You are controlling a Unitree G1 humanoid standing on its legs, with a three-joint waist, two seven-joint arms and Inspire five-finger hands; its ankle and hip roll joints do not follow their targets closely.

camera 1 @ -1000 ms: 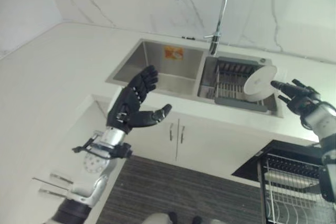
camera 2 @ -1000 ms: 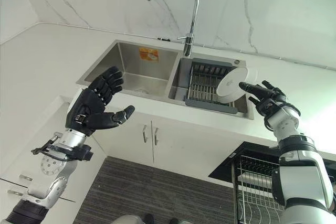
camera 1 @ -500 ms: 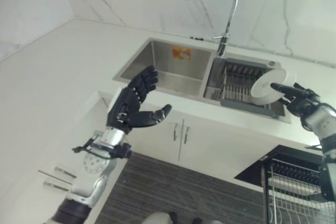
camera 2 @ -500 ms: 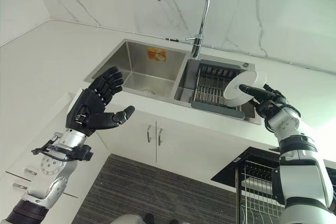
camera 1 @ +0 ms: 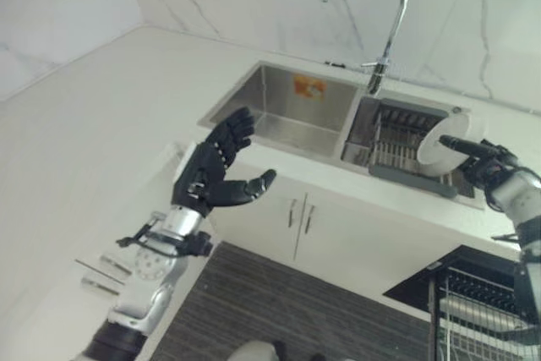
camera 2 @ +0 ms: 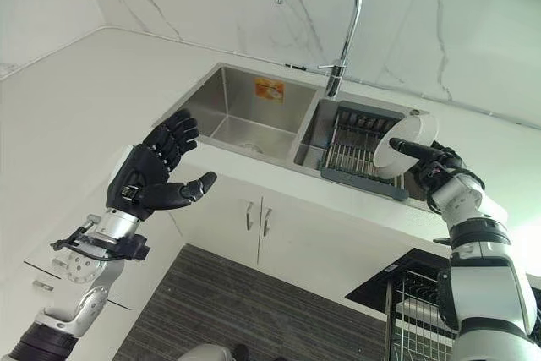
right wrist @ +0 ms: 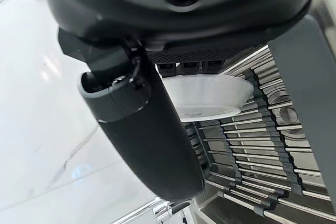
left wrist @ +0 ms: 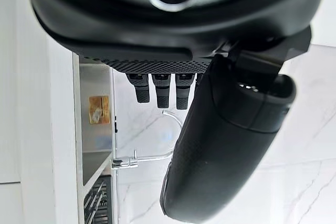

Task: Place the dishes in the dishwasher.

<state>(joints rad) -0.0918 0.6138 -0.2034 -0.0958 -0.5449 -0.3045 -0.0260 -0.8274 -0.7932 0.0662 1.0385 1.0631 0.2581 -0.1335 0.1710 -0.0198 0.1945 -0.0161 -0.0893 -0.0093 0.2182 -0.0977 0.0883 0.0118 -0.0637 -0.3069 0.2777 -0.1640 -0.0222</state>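
A white bowl (camera 1: 434, 148) stands on edge above the right end of the dark dish rack (camera 1: 396, 134) in the sink's right basin. My right hand (camera 1: 497, 173) reaches in from the right and starts to close around the bowl's rim. In the right wrist view the bowl (right wrist: 205, 95) sits between the thumb (right wrist: 142, 129) and the fingers, with the rack's bars beyond it. My left hand (camera 1: 207, 177) hangs open in the air in front of the counter edge, left of the sink, holding nothing.
The steel sink's left basin (camera 1: 283, 107) has an orange sticker on its wall. A tall curved faucet (camera 1: 385, 14) rises behind the basins. White cabinet doors (camera 1: 296, 217) sit below the counter. An open dishwasher's wire rack (camera 1: 482, 310) shows at the lower right.
The camera has shifted, so the whole scene sits further right and lower. My right hand's fingers have moved over the bowl's rim. The left hand keeps its pose.
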